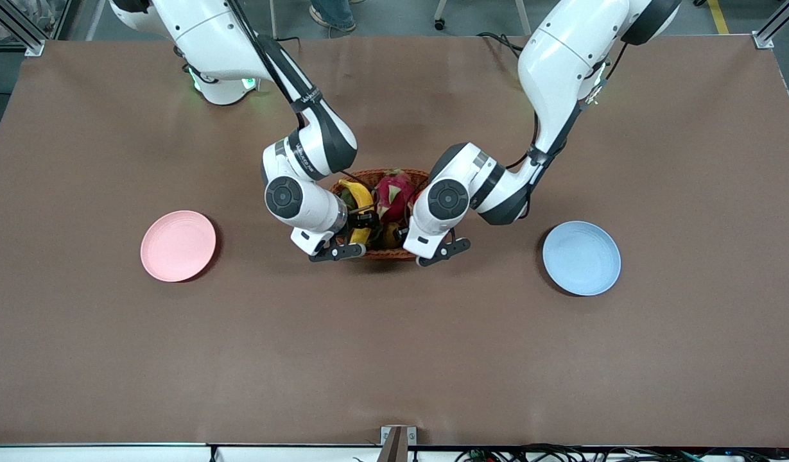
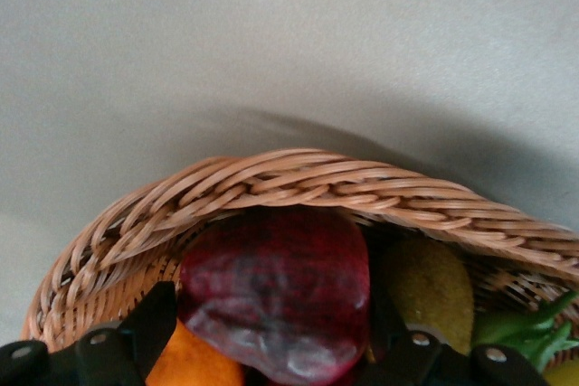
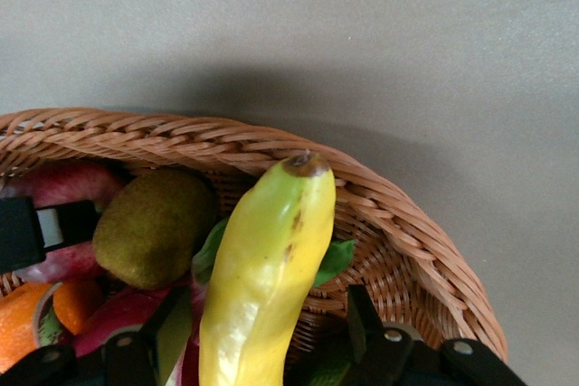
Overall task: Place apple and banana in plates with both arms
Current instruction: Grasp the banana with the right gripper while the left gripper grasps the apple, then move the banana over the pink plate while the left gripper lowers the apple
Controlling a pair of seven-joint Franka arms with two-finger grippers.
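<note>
The dark red apple [image 2: 271, 287] lies in the wicker basket [image 1: 381, 255]. My left gripper [image 2: 271, 300] is down in the basket, open, one finger [image 2: 154, 318] on each side close to the apple. The yellow banana [image 1: 361, 199] lies in the same basket, its dark tip against the rim. My right gripper [image 3: 262, 294] is open around the banana [image 3: 262, 277], with a gap at one finger [image 3: 362, 314]. The pink plate [image 1: 178, 246] lies toward the right arm's end. The blue plate [image 1: 581, 258] lies toward the left arm's end. In the front view the left wrist hides the apple.
The basket also holds a pink dragon fruit [image 1: 394, 192], a brown kiwi [image 3: 154, 223] and an orange [image 2: 185, 363]. The basket rim [image 2: 298, 178] rises close around both grippers. Both wrists [image 1: 304, 205] hang side by side over the basket.
</note>
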